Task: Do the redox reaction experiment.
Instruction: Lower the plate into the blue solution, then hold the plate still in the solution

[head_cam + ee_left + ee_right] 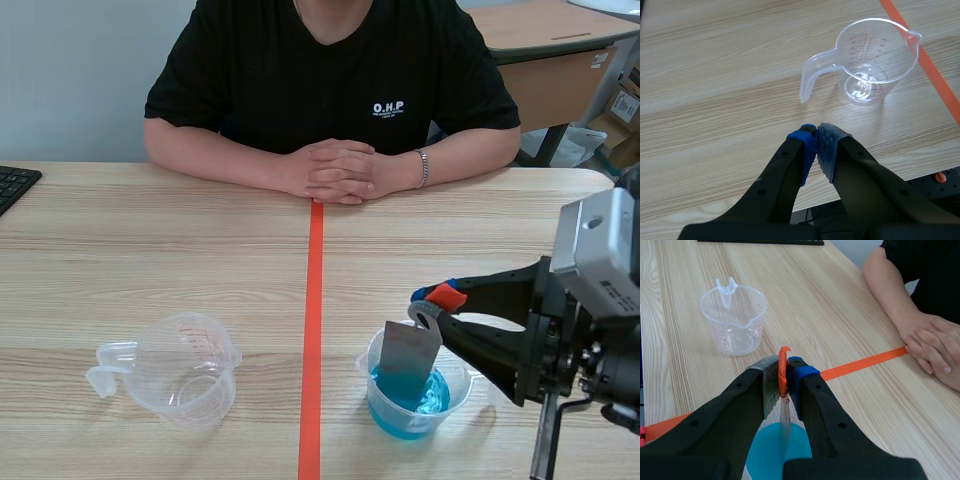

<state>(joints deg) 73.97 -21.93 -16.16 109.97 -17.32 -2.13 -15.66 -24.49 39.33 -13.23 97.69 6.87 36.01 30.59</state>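
A clear cup of blue liquid [412, 405] stands right of the orange line. A grey metal plate [407, 357] with an orange-taped top hangs upright, its lower end in the blue liquid. My right gripper [432, 300] is shut on the plate's top edge. From the right wrist view, the plate [785, 422] runs down from the right gripper [785, 368] into the blue liquid [765, 455]. An empty clear measuring cup [186, 368] stands left of the line. My left gripper [817, 138] is shut on nothing, with the empty measuring cup [875, 60] ahead of it.
A person sits across the table with clasped hands [336, 171] resting at the far end of the orange tape line [313, 330]. A black keyboard [12, 185] lies at the far left edge. The empty cup [733, 320] stands beyond the right gripper.
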